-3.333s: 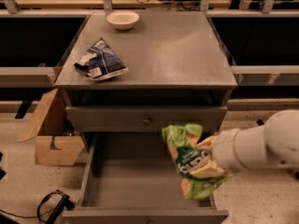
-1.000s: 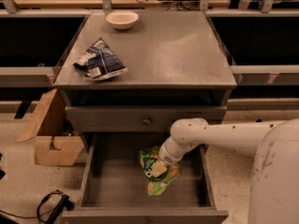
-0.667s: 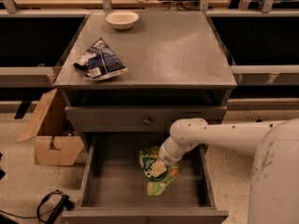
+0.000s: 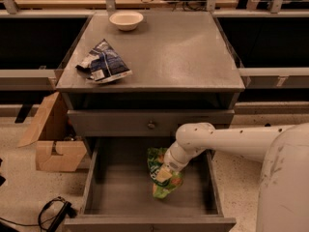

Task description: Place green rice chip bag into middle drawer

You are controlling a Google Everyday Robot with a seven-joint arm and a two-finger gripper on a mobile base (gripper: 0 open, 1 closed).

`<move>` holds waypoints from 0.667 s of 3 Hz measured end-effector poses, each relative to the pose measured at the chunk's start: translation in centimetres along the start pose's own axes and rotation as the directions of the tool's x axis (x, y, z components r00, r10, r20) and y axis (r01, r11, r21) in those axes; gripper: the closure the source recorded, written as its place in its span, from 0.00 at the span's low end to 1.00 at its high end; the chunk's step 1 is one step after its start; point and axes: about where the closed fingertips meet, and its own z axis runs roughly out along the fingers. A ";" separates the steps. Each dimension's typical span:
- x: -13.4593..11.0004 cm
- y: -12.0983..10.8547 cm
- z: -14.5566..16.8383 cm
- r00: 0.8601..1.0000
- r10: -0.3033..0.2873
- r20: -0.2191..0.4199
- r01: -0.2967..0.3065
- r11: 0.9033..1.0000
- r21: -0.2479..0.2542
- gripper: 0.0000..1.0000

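Note:
The green rice chip bag [image 4: 165,186] lies inside the open middle drawer [image 4: 118,190], on its grey floor right of the middle. My white arm reaches in from the right and bends down into the drawer. My gripper [image 4: 167,171] is at the top of the bag and touches it, covering part of the bag's upper half. The bag's lower end points toward the drawer's front wall.
A dark blue-and-white snack bag [image 4: 103,62] and a white bowl [image 4: 126,20] sit on the cabinet top. The closed drawer front with a round knob [image 4: 151,125] is just above the open drawer. A cardboard box [image 4: 50,141] and a black cable [image 4: 53,212] lie on the floor at left.
The arm has brought the green bag from above the drawer's front right down onto the drawer floor. Over the last second the arm and bag have hardly moved.

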 end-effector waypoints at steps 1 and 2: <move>0.0 0.0 0.0 1.000 0.000 0.000 0.000 1.000 0.000 0.00; -0.2 0.9 -0.8 1.000 -0.014 0.001 0.014 1.000 -0.013 0.00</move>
